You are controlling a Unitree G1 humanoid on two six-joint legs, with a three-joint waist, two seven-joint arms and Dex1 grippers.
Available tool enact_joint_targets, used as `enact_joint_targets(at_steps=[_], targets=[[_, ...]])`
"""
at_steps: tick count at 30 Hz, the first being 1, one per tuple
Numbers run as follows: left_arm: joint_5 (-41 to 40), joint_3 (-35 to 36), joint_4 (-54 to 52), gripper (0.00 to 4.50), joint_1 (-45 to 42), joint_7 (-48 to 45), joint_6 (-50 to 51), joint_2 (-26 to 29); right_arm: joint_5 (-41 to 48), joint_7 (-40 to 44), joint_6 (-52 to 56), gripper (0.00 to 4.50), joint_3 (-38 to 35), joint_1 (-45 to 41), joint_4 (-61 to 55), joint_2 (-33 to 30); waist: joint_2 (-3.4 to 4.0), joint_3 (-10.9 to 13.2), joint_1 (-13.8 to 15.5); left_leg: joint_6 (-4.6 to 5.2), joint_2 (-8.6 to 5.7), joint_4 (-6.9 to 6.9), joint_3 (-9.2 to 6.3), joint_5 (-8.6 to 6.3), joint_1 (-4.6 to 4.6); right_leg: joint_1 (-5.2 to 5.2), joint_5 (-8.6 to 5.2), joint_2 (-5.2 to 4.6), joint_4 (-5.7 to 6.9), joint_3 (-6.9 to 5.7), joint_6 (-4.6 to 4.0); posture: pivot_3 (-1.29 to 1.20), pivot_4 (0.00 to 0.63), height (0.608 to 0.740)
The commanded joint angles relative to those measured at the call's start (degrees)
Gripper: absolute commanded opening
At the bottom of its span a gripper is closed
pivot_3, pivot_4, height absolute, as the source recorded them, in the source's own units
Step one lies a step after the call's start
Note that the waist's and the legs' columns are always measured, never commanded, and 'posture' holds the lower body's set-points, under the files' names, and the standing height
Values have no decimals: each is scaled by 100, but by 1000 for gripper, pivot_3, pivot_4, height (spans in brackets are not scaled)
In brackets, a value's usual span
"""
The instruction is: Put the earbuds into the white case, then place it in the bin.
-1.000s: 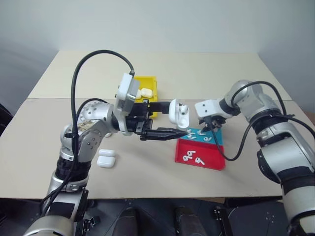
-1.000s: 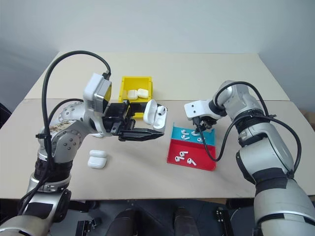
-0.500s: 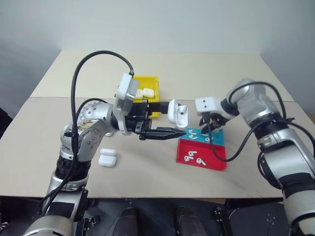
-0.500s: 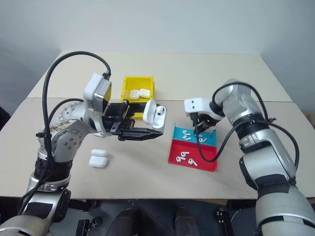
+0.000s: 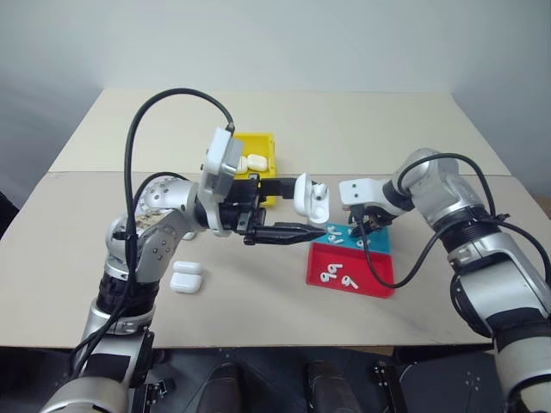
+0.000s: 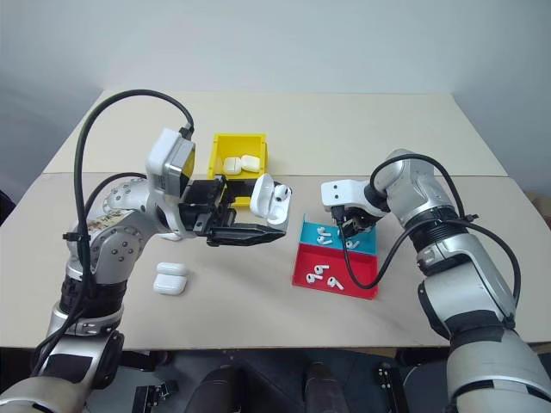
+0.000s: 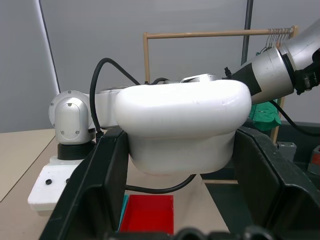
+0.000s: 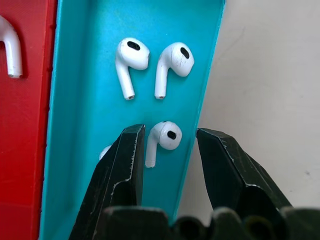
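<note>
Right gripper (image 8: 167, 150): we hang open-jawed over the teal tray (image 8: 85, 90), one earbud (image 8: 162, 140) between our fingers
Left gripper (image 5: 288, 234): clamped on the white case (image 5: 312, 200), lid open

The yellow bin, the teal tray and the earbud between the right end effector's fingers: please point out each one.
yellow bin (image 6: 217, 148): right eye view, on its left wall.
teal tray (image 8: 90, 75): right wrist view, on bare floor.
earbud (image 8: 167, 135): right wrist view, on its rounded head, between the open fingers.
</note>
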Motion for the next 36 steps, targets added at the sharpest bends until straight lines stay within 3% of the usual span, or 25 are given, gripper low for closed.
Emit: enact_joint_targets(at_steps=[1, 10, 15, 22, 26, 31, 36], targets=[[-88, 113, -223, 2789, -16, 45, -75, 40, -55, -31, -117, 2055, -17, -97, 58, -5, 0, 0, -1, 0, 0, 0, 0, 0, 0, 0, 0, 0, 0, 0, 0, 0, 150, 740], [-110, 114, -247, 2789, -1, 96, -49, 66, -82, -87, -195, 2055, -10, -28, 168, 16, 0, 0, 0, 0, 0, 0, 0, 0, 1, 1, 0, 0, 0, 0, 0, 0, 150, 740], [-132, 117, -258, 2789, -13, 115, -23, 76, -62, -43, -222, 617, -8, 24, 140, 3, 0, 0, -2, 0, 1, 0, 0, 0, 3, 3, 0, 1, 0, 0, 0, 0, 150, 740], [-146, 103, -240, 2789, -28, 112, -7, 64, 19, -72, 51, 609, -129, 94, -31, -29, 0, 0, -1, 0, 1, 0, 0, 0, 4, 4, 0, 0, 1, 0, 0, 0, 150, 740], [-151, 99, -224, 2789, -18, 104, -18, 47, 409, 35, 786, 609, -620, 223, -805, -238, 0, 0, 7, 0, 1, 0, -1, 0, 3, 3, 0, 0, 1, 0, 0, 0, 150, 740], [-117, 151, -36, 2789, -96, -4, -66, 93, 1984, -64, 3563, 609, -2487, 1032, -3793, -610, 6, 3, 68, 1, 2, -1, -7, -1, -8, -1, 0, 0, 6, -5, 0, 0, 150, 740], [-25, 118, 190, 2789, -210, -135, -133, 92, 3968, -825, 6733, 609, -5032, 1497, -6116, 78, 6, 3, 103, 3, 2, -1, -10, -2, -4, 5, 0, 1, -2, -7, 0, 0, 150, 740]])
